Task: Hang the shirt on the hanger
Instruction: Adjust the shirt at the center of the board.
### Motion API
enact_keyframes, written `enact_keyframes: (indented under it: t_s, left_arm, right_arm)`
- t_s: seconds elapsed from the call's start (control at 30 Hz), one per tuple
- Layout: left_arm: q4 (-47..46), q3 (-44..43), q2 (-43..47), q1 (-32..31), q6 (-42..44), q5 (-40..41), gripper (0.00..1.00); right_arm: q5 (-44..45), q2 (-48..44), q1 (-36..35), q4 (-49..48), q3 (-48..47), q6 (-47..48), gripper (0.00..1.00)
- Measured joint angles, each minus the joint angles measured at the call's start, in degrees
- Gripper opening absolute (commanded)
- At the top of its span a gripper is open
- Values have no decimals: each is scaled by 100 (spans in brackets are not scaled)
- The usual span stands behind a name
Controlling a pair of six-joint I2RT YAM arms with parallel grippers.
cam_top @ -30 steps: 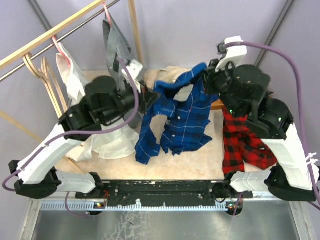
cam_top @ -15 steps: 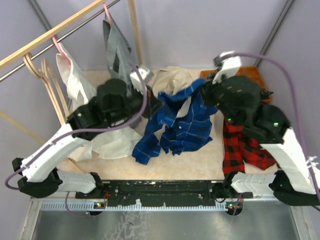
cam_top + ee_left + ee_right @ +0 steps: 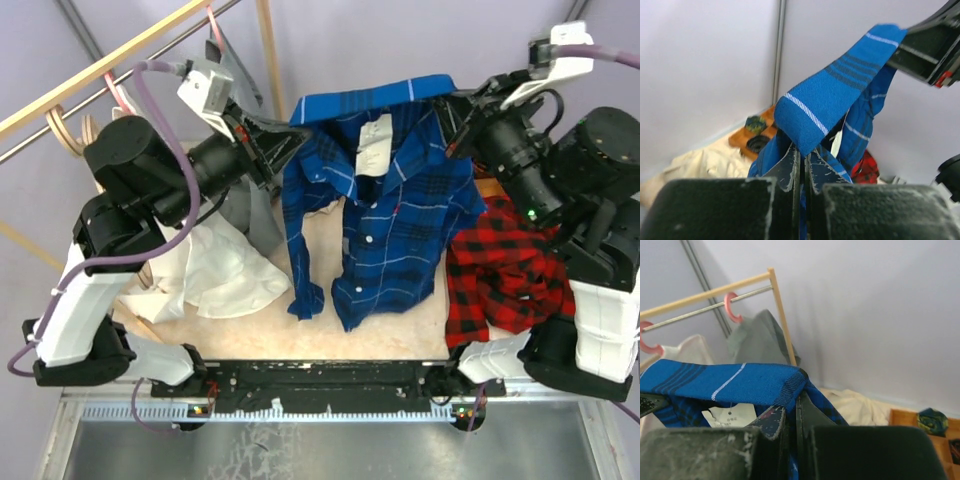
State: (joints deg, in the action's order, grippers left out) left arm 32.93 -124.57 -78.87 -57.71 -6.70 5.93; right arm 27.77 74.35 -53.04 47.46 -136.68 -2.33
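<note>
Along the near edge of the table (image 3: 395,328), a red-and-black plaid shirt (image 3: 500,285) lies towards the right corner, and a white shirt (image 3: 215,280) hangs from the rail on the left. Over the table's middle the blue checked shirt (image 3: 390,210) hangs with its front closed, lifted and stretched by its collar. The left gripper (image 3: 802,155) is clenched on one end and the right gripper (image 3: 791,410) on the other. By the far-left corner, the beige wooden hanger (image 3: 57,122) hangs on the rail (image 3: 695,312) near pink hangers (image 3: 726,304), well apart from the shirt.

royal-blue white-checked shirt (image 3: 400,200), red-and-black plaid shirt (image 3: 500,285), pink hangers (image 3: 731,307)
</note>
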Motion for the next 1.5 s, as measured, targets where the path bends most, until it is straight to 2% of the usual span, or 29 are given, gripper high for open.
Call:
enact_keyframes:
  t_s: [0.1, 0.17, 0.4, 0.43, 0.53, 0.63, 0.73, 0.77, 0.8, 0.87, 0.9, 1.0, 1.07, 1.1, 1.17, 1.37, 1.5]
  left_arm:
    - [-79, 695, 291, 13, 7, 190, 0]
    - [-225, 1355, 566, 17, -37, 297, 0]
    - [-992, 4933, 1705, 26, -778, 516, 0]
    - [-1095, 5421, 1770, 28, -933, 511, 0]
    - [-1349, 6730, 1751, 35, -1412, 422, 0]
    - [-1563, 7538, 1554, 35, -1773, 332, 0]
    - [-1849, 7834, 1285, 39, -2031, 278, 5]
    - [-1923, 7851, 1169, 48, -2083, 273, 9]
    - [-1993, 7851, 1036, 66, -2140, 275, 15]
    - [-2041, 7838, 848, 105, -2188, 286, 38]
    - [-2031, 7818, 769, 129, -2181, 291, 46]
    - [-1882, 7597, 590, 181, -2190, 317, 61]
    - [-1738, 7359, 584, 201, -2175, 367, 67]
    - [-1679, 7235, 599, 201, -2168, 398, 76]
    - [-1591, 7069, 667, 201, -2155, 452, 80]
    - [-1239, 7018, 1071, 201, -2273, 540, 92]
    - [-1005, 7018, 1128, 201, -2465, 656, 93]
  right_arm:
    - [164, -129, 11, 2, 492, 17, 0]
    - [243, -367, 33, -96, 1165, -57, 0]
    - [205, -1322, 190, -350, 4817, -957, 0]
    - [195, -1320, 271, -330, 4977, -1008, 0]
    - [-221, -1456, 688, -730, 6476, -1480, 0]
    - [-734, -1633, 1244, -994, 7882, -1937, 2]
    - [-1235, -1692, 1663, -1246, 8891, -2343, 30]
    - [-1335, -1690, 1735, -1287, 9060, -2459, 35]
    - [-1473, -1683, 1829, -1303, 9224, -2529, 42]
    - [-1587, -1681, 1902, -1316, 9278, -2677, 62]
    - [-1628, -1687, 1917, -1368, 9267, -2734, 70]
    - [-1703, -1698, 1919, -1318, 9075, -2848, 85]
    - [-1731, -1700, 1921, -1209, 8852, -2898, 91]
    - [-1766, -1716, 1919, -1169, 8743, -2918, 94]
    - [-1812, -1810, 1919, -1115, 8629, -3003, 99]
    - [-2000, -2157, 1919, -533, 8480, -3241, 99]
    - [-2308, -2428, 1921, -310, 8540, -3189, 99]
